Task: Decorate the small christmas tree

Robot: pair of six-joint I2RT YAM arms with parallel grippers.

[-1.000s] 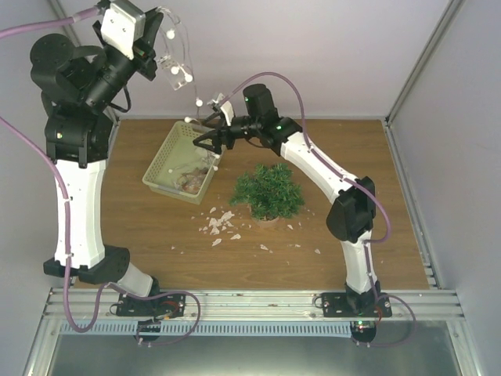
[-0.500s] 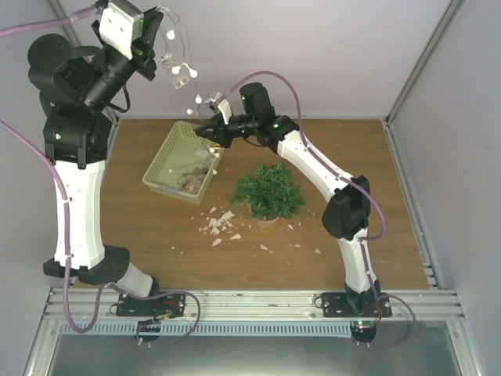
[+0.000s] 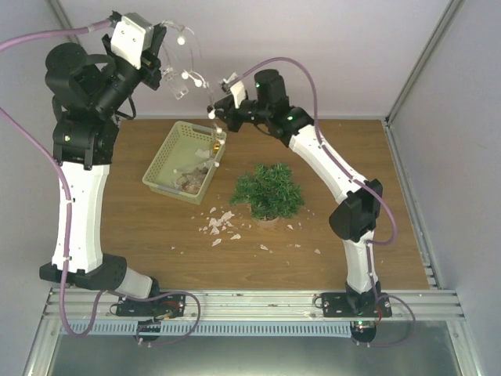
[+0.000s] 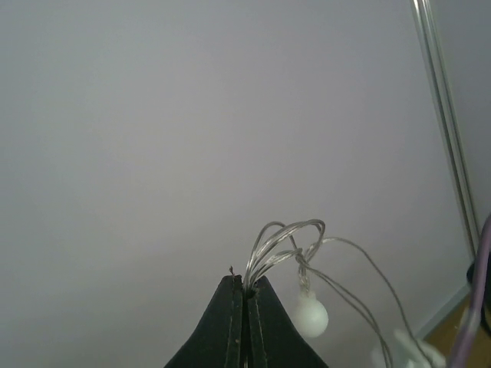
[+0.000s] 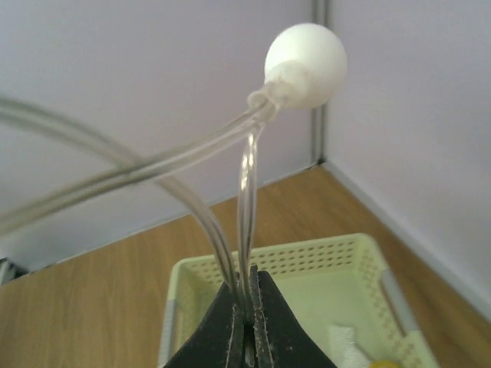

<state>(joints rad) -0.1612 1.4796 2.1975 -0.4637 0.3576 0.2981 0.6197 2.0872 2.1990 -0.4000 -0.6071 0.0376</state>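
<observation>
The small christmas tree (image 3: pixel 268 190) stands bare and bushy at mid-table on its small pot. A clear-wired light string (image 3: pixel 186 48) with white bulbs hangs in the air between both arms. High at the back left, my left gripper (image 3: pixel 159 35) is shut on a bunch of wire loops (image 4: pixel 284 238), with a bulb (image 4: pixel 311 316) dangling beside the fingers; its tips (image 4: pixel 247 285) point at the wall. My right gripper (image 3: pixel 217 108) is raised above the basket's far corner and shut on two strands (image 5: pixel 244 230) just under a bulb (image 5: pixel 305 64).
A pale yellow-green basket (image 3: pixel 163 160) holding ornaments (image 3: pixel 190 180) sits left of the tree, directly below the right gripper (image 5: pixel 247 282). White scraps (image 3: pixel 219 223) lie scattered on the wood in front of the tree. Enclosure walls stand close behind and at the right.
My right gripper has shut on the light string and lifted up and back from the basket's edge. The left arm has come down slightly, still holding the wire.
</observation>
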